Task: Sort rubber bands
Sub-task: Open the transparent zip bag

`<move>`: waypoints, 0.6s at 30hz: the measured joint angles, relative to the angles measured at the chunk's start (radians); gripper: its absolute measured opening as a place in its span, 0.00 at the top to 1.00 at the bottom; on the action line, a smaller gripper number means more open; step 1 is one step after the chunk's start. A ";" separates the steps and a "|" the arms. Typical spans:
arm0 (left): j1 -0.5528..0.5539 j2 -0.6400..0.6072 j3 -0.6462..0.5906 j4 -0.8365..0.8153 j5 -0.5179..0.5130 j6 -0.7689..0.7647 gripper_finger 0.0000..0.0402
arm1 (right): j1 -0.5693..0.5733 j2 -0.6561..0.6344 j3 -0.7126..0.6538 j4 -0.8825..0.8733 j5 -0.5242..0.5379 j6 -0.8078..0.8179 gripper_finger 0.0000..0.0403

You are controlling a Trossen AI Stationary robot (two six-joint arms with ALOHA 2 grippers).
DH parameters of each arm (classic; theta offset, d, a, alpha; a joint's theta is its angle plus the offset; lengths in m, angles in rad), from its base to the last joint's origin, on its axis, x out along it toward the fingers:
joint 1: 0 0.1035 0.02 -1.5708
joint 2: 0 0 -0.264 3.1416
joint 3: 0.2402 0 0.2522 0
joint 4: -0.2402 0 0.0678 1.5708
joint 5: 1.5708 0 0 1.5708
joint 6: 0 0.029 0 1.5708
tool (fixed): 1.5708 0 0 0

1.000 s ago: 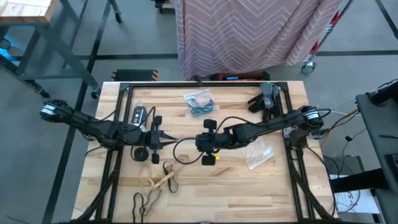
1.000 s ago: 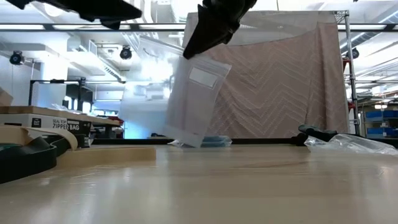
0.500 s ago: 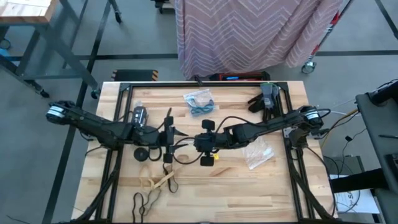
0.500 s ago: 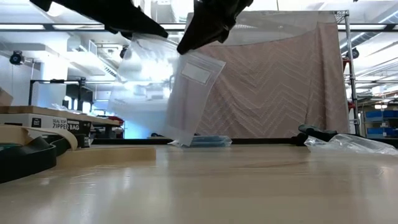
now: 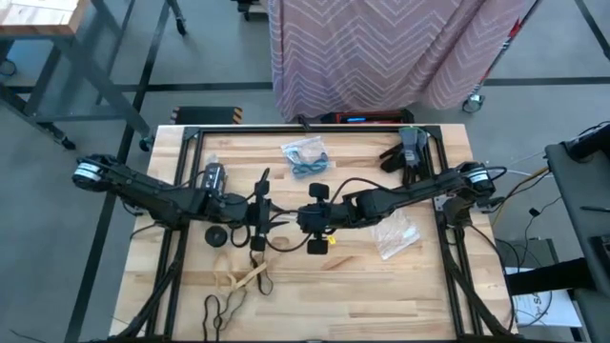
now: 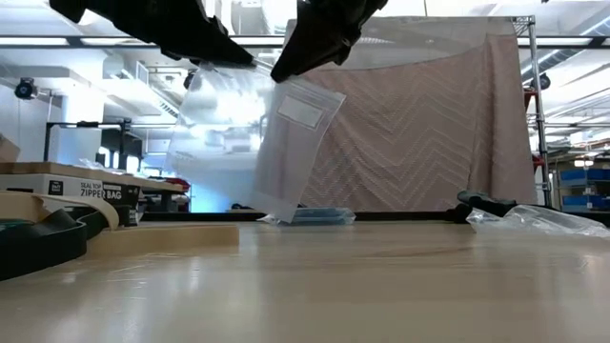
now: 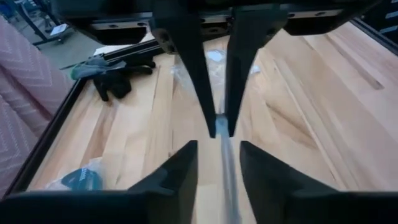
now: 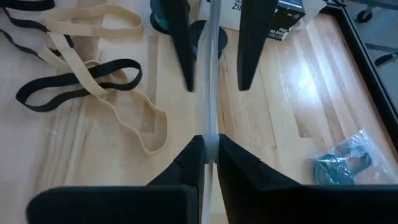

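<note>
Two end effectors meet at a clear zipper bag (image 6: 286, 152) above the bench (image 5: 438, 276).
Right end effector (image 8: 210, 144) is clenched on the bag's edge; left end effector (image 5: 257, 211) stands parted astride it. Tan and black rubber bands (image 8: 81, 81) lie below on the bench, just in front of the left end effector.

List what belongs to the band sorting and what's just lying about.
Job:
- tan bands
- black band
- blue bands, already bagged
- clear bag, pinched by the right gripper, with the left gripper open around its edge

Lying about:
- gloves
- spare bag
- zipper-bag box
</note>
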 joint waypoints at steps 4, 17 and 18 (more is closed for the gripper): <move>0.001 -0.007 0.000 -0.002 0.004 0.018 0.92 | 0.000 0.000 0.000 0.000 0.000 -0.005 0.93; 0.001 -0.065 0.000 -0.078 0.004 0.023 1.00 | 0.000 -0.040 0.003 -0.098 0.002 0.027 0.92; 0.001 -0.068 -0.001 -0.085 0.004 0.021 1.00 | 0.000 -0.043 0.003 -0.116 0.001 0.034 0.92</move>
